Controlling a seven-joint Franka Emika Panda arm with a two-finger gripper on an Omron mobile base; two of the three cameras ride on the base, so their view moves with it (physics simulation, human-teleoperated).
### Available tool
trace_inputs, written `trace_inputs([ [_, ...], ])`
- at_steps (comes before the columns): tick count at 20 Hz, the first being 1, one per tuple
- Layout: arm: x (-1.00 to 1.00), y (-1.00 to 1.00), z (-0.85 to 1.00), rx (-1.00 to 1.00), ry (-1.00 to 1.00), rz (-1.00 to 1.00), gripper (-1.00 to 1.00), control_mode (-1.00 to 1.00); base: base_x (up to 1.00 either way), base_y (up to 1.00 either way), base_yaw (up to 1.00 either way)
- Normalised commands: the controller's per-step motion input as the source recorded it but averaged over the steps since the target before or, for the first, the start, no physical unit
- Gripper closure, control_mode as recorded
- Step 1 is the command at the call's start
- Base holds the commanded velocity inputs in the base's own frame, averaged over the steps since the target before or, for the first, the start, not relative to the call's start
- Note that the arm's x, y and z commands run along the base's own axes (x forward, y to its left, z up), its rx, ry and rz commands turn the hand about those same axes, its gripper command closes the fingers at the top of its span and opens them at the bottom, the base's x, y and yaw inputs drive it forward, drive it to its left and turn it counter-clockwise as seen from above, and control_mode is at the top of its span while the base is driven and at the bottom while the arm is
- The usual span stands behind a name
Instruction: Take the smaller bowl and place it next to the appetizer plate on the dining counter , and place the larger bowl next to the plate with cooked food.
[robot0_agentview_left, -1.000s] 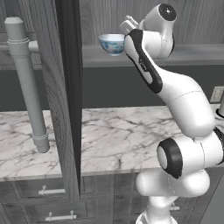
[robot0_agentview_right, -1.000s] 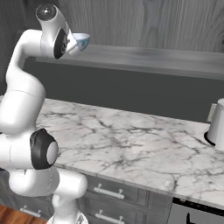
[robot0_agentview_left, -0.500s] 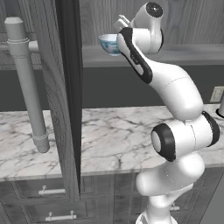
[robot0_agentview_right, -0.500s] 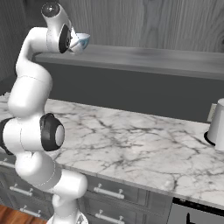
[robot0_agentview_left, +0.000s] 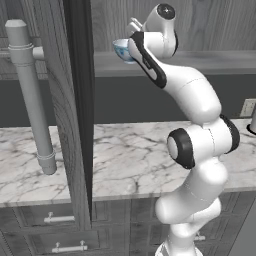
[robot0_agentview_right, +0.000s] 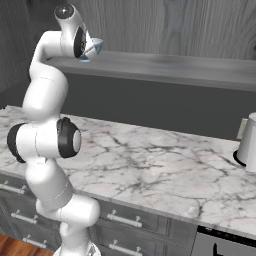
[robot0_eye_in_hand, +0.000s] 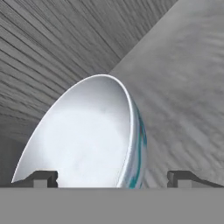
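Note:
The smaller bowl (robot0_agentview_left: 122, 50), white inside with a blue pattern outside, sits on the upper cabinet shelf (robot0_agentview_right: 180, 68). In the right base view the smaller bowl (robot0_agentview_right: 94, 47) shows just past the hand. My gripper (robot0_eye_in_hand: 113, 178) is open at it. In the hand view the smaller bowl (robot0_eye_in_hand: 87, 135) looms close and tilted, and its right wall stands between my two fingertips (robot0_eye_in_hand: 43, 178); I cannot tell whether they touch it. From the left, my gripper (robot0_agentview_left: 130, 38) reaches in from above right of the bowl. The larger bowl, both plates and the dining counter are out of view.
An open dark wood cabinet door (robot0_agentview_left: 75, 115) with a long grey handle (robot0_agentview_left: 31, 95) stands left of the arm. Below lies a marble counter (robot0_agentview_left: 120, 160) over grey drawers (robot0_agentview_right: 130, 222). A grey container (robot0_agentview_right: 248, 143) stands at the counter's far right.
The arm has swung its elbow round and the hand has moved in towards the bowl. The bowl stays in place on the shelf and the jaws stay open.

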Motion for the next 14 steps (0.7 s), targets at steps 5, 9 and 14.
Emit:
trace_inputs([
  [5, 0.34, 0.00, -0.09, 0.00, 0.02, -0.03, -1.00, -1.00, 0.00, 0.00, 0.00],
  [9, 0.29, 0.01, -0.11, 0.00, 0.07, -0.05, 1.00, -1.00, 0.00, 0.00, 0.00],
  [14, 0.05, 0.00, -0.17, 0.00, 0.11, -0.04, 1.00, -1.00, 0.00, 0.00, 0.00],
])
